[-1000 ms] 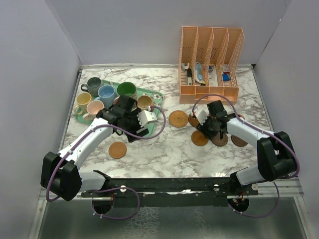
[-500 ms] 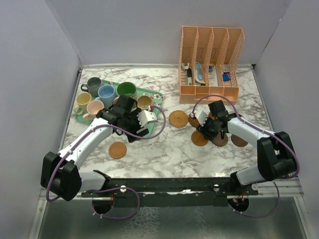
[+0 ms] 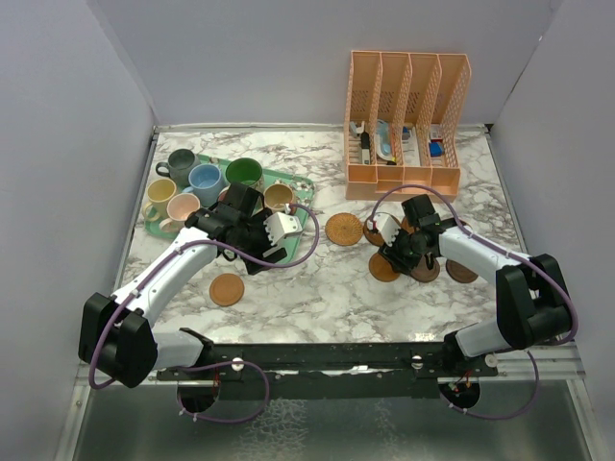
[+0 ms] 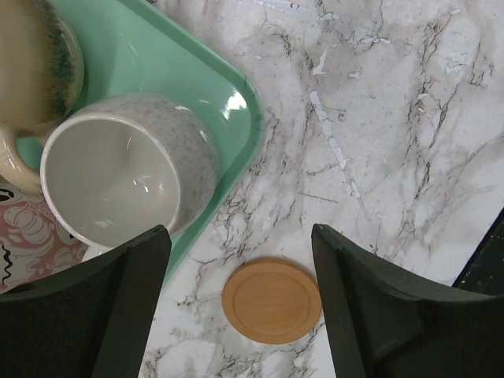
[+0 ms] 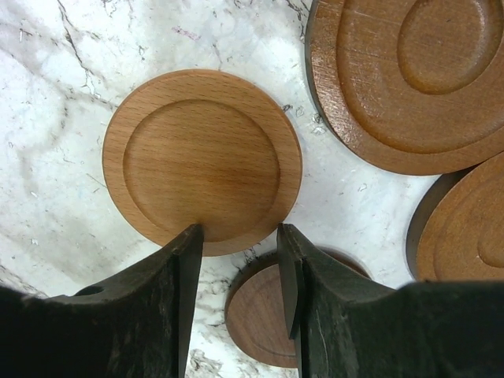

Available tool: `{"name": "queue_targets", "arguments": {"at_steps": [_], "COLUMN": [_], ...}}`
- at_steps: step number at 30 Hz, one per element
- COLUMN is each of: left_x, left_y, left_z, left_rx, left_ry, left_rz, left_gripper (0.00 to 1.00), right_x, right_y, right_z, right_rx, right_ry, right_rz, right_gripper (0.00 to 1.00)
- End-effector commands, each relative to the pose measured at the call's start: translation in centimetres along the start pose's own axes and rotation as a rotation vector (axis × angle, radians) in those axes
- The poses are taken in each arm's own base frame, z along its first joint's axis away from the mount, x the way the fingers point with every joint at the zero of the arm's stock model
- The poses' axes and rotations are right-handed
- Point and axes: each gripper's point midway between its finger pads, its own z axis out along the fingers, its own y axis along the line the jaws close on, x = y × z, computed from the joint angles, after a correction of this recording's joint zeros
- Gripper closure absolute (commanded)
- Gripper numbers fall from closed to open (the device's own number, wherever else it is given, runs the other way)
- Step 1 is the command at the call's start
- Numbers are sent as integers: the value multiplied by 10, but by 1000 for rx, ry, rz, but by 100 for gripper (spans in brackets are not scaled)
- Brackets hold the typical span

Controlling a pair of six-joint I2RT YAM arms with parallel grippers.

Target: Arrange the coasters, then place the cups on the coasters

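Right end effector (image 5: 239, 235) hung half open and empty at the 3 o'clock rim of a tan coaster (image 5: 202, 161), 9 o'clock of the other coasters (image 5: 409, 79). Arranging coasters looked underway; next it likely needed to close on that rim.

White marble-veined tabletop (image 3: 317, 288) enclosed by plain pale grey walls (image 3: 240, 58) on three sides.

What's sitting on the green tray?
On the tray stand a grey-teal mug, blue mug, green mug, yellow mug, pink mug and tan mug. The left arm covers the tray's middle, but a speckled grey-white mug and a red-and-white patterned item are there too.
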Motion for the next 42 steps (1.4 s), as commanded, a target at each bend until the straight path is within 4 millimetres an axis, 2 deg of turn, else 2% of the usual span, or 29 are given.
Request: {"name": "queue_targets", "arguments": {"at_steps": [1, 18, 23, 29, 38, 42], "left_x": [-5, -4, -4, -4, -3, -3], "left_y": [-3, -3, -3, -3, -3, -3], "left_z": [-2, -4, -4, -5, -4, -4], "left_rx": [9, 2, 1, -3, -1, 1], "left_ry": [-34, -40, -42, -44, -43, -41], "left_rz": [3, 9, 9, 10, 8, 8], "left_gripper": [24, 24, 24, 24, 24, 24], "right_x": [30, 37, 34, 29, 8, 6], "right_y": [28, 33, 31, 25, 9, 4], "right_z": [1, -6, -8, 1, 6, 7], "right_rx": [-111, -122, -110, -100, -53, -34], "right_ry": [104, 127, 118, 121, 58, 55], "right_rz": [12, 12, 15, 51, 78, 93], "right_gripper": [57, 57, 57, 59, 60, 61]}}
